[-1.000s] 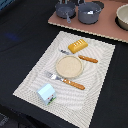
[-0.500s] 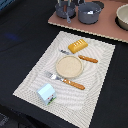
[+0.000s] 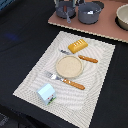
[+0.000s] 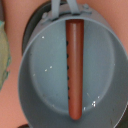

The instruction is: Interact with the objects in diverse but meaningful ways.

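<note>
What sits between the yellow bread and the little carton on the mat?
The round tan plate and a fork, seen in the exterior view, between bread and carton.

A black table (image 3: 20,35) carries a pale striped placemat (image 3: 37,80) at centre and a pinkish board (image 3: 107,29) at upper right.

I can read no text, number or brand anywhere; the pale blue-white carton (image 3: 46,93) bears coloured marks too blurred to read.

Striped placemat (image 3: 35,80), tan plate (image 3: 69,66) (centred), orange-handled fork (image 3: 67,80), knife (image 3: 82,57)
</note>
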Tool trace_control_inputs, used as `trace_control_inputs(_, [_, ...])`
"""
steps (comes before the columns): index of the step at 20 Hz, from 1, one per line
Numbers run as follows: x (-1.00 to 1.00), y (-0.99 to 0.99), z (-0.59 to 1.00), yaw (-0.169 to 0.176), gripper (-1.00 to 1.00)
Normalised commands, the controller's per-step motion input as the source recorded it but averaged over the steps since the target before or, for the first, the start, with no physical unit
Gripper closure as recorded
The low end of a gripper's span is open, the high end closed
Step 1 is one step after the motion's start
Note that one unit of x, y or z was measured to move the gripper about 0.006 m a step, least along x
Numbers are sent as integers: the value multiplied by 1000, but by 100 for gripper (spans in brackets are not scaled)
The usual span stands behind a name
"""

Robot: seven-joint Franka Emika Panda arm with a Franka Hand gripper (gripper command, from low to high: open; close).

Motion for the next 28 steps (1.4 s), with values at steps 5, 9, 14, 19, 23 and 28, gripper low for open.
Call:
trace_control_inputs(5, [666, -86, 867, -97, -100])
trace_control_inputs(9, [879, -248, 472, -23, -100])
trace_control_inputs(14, [811, -390, 234, 0, -100])
trace_control_inputs(19, [705, -418, 197, 11, -100])
trace_control_inputs(23, [216, -191, 114, 163, -100])
trace_control_inputs(28, [246, -193, 155, 162, -100])
